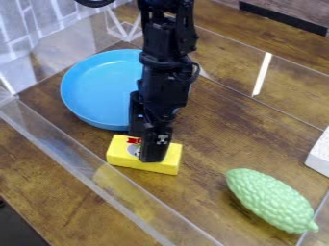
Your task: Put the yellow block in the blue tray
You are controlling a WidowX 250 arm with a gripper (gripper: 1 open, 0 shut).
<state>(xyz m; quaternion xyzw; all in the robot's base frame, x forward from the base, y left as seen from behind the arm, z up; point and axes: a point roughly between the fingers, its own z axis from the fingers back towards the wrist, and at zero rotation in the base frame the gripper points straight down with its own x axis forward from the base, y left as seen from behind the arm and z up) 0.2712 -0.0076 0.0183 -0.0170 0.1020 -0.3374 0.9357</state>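
The yellow block (139, 158) lies flat on the wooden table, its red and white label mostly hidden under the gripper. My black gripper (149, 140) points steeply down and stands right over the block, its open fingers reaching down to the block's top and sides. I cannot tell whether the fingers touch the block. The blue tray (92, 86) is a wide round dish just behind and to the left of the block, with nothing in it; the arm covers its right rim.
A bumpy green oval object (271, 197) lies at the front right. A white object (320, 154) shows at the right edge. Clear plastic walls (77, 163) run along the table's front and left side.
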